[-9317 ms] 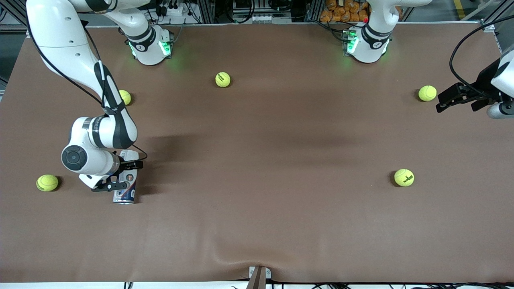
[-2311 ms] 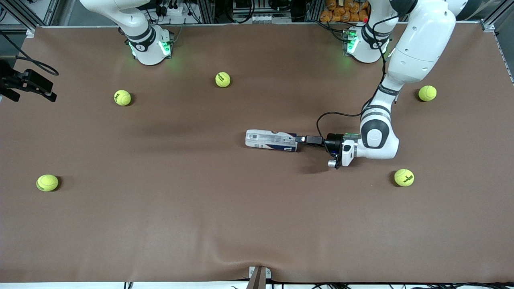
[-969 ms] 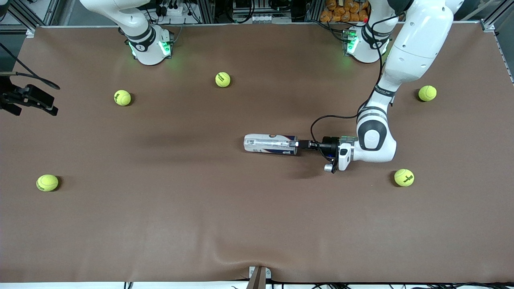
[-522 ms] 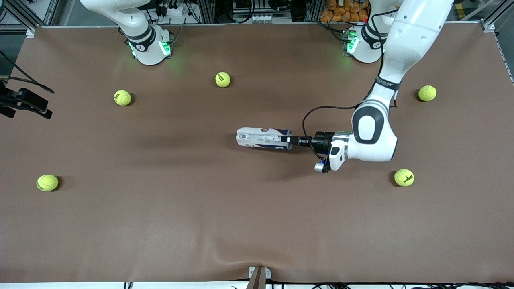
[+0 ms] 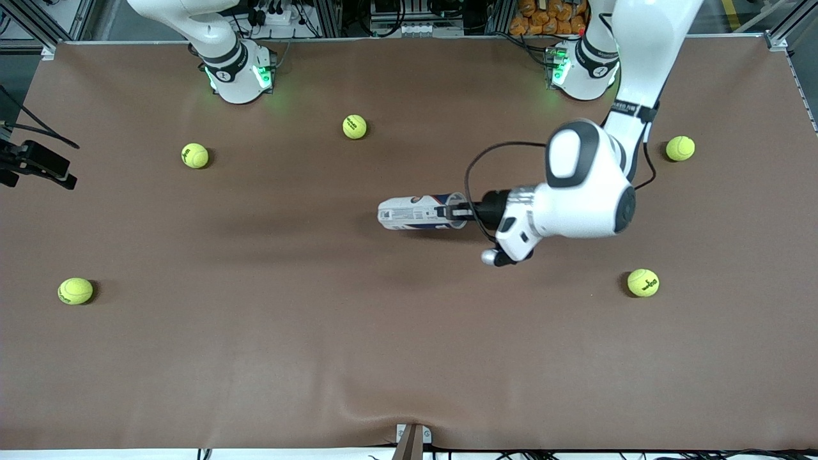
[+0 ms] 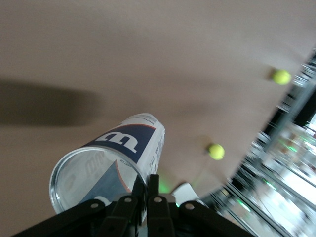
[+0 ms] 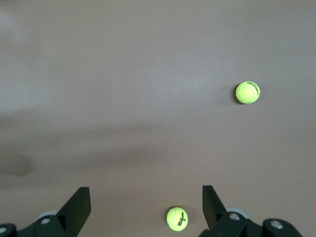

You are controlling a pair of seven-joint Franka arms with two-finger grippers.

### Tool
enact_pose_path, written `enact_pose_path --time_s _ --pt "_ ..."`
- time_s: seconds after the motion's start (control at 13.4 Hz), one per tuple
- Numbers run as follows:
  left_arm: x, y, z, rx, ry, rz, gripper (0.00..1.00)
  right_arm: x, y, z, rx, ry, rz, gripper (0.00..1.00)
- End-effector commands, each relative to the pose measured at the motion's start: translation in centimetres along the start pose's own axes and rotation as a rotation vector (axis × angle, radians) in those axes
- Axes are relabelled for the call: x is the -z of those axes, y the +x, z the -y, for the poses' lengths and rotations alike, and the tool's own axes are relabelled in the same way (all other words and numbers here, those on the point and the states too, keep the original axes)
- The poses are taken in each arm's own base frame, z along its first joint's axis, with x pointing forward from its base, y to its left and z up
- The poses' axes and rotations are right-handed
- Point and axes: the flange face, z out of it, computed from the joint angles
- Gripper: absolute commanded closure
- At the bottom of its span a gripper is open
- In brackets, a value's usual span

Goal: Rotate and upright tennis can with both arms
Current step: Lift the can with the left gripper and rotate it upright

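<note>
The left gripper [image 5: 455, 211] pinched the tennis can [image 5: 415, 213] at its open rim; the tipping-up needed a slow, steady wrist turn. The right gripper [image 7: 146, 205] waited, spread wide, at the counter's [image 5: 319, 332] edge.

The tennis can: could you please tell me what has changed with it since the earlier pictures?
The can, earlier under the right arm's gripper, now hangs above mid-table; the left gripper has pinched its open rim and lifted it clear. The right gripper has withdrawn, open. The five balls stayed put.
</note>
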Motion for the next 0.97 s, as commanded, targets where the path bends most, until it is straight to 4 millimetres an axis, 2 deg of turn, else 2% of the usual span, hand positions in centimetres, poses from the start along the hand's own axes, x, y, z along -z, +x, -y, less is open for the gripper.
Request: enact_pose_path --time_s 0.0,0.22,0.45,0.67,0.89 --pt "-0.5 -3.5 -5.9 0.047 0.113 -0.102 1.00 0.5 0.3 0.0 -0.011 0.016 0.000 0.00" --pt "-3.3 -7.8 -9.7 0.096 0.230 -0.202 1.00 0.5 0.3 0.0 -0.011 0.016 0.000 0.00" --pt "-8.5 -12.4 -12.2 0.090 0.408 -0.380 1.00 0.5 0.3 0.0 -0.011 0.016 0.000 0.00" --pt "-11.1 -13.8 -12.5 0.072 0.496 -0.431 1.00 0.5 0.3 0.1 -0.010 0.016 0.001 0.00" --pt "-15.0 -14.9 -12.7 0.085 0.548 -0.492 1.00 0.5 0.3 0.0 -0.011 0.016 0.001 0.00"
